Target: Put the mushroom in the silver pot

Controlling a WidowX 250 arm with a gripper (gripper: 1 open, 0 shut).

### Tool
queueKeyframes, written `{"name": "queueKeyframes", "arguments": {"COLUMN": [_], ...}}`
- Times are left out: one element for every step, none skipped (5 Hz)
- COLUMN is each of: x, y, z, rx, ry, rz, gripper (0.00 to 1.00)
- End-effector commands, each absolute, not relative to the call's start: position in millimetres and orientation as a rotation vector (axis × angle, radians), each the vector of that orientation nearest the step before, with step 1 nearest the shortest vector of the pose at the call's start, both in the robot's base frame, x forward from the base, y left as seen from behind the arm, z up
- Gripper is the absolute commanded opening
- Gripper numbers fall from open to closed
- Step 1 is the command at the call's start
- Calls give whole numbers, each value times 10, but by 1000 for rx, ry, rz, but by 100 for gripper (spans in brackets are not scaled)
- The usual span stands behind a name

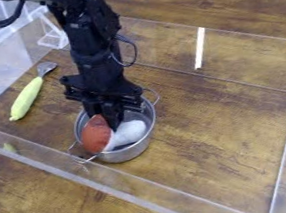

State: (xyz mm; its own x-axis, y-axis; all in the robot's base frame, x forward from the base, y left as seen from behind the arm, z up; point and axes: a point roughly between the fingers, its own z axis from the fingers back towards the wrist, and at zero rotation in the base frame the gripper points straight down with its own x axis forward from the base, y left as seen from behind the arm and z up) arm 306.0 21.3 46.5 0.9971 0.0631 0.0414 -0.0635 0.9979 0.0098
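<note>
The silver pot point(138, 148) stands on the wooden table at centre left. Inside it lies the mushroom point(96, 137), its reddish-brown cap to the left and its white stem to the right. My gripper point(108, 115) points straight down into the pot. Its black fingers point(98, 112) are closed on the top of the mushroom, which rests low in the pot. The arm hides the pot's far rim.
A yellow-green corn cob point(25, 97) lies to the left of the pot. Clear acrylic walls point(186, 188) fence the work area. A white rack point(54, 32) stands at the back left, and a white strip point(201, 46) lies at the back right.
</note>
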Motion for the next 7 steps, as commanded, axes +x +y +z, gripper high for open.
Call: {"name": "queueKeyframes", "arguments": {"x": [3177, 3279, 3398, 3435, 3470, 3584, 3674], "y": [352, 401, 438, 438, 417, 410, 419], "z": [469, 432, 411, 517, 672, 720, 568], "rx": [12, 8, 2, 1, -4, -11, -7], "ry": [-66, -69, -64, -54, -46, -54, -39], "rz": [35, -3, -10, 75, 157, 89, 24], "gripper": [0, 0, 100, 100, 100, 100, 0]}}
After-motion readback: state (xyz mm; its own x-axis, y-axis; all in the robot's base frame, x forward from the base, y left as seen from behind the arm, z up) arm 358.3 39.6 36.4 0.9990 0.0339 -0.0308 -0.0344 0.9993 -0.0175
